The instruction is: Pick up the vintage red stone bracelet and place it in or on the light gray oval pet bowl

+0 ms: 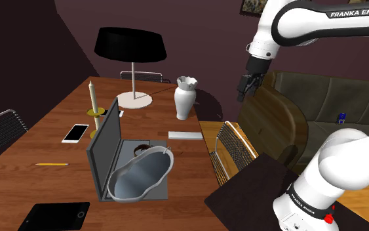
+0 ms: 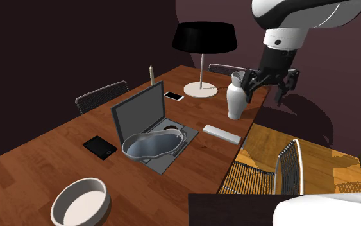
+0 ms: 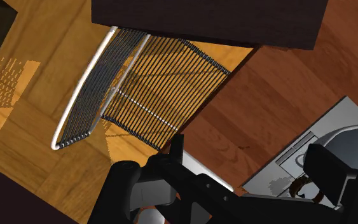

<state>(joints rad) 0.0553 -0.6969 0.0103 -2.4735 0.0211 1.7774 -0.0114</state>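
pincer (image 2: 263,96): fingers apart, empty, high above the surface (image 2: 38,160) edge | bracelet (image 2: 172,130): on laptop (image 2: 137,115) keys, by grey basin (image 2: 150,146); contact unclear | bearing: 8 o'clock of pincer in second exterior view, well apart, lower; no clear long axis | bowl (image 2: 81,200): 7 o'clock of laptop

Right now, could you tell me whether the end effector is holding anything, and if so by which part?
Nothing is held: the end effector hangs open and empty in the air.
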